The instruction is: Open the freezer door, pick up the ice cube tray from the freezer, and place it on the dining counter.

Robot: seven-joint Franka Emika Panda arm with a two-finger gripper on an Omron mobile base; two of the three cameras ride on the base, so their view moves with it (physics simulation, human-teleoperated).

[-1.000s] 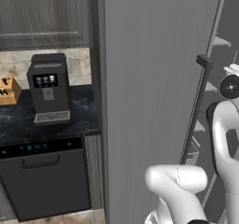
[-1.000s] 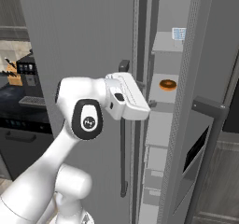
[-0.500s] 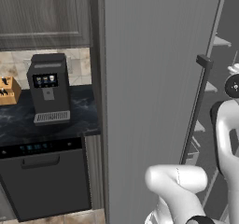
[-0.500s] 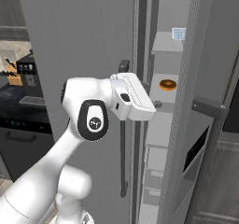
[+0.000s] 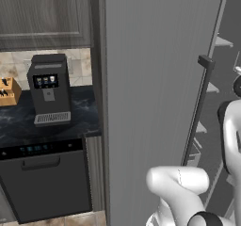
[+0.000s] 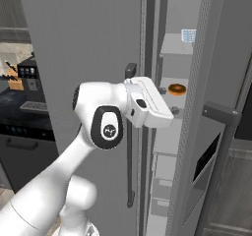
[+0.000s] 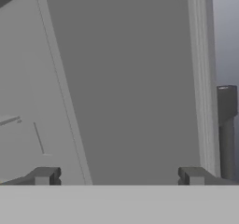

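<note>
Hand view: claw (image 7: 119, 176) agape before smooth brushed-grey freezer door (image 7: 135, 78).

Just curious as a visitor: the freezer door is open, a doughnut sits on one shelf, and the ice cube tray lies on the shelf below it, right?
Not quite. The ice cube tray lies on the shelf above the doughnut, as the right base view shows. The freezer door is indeed open.
</note>
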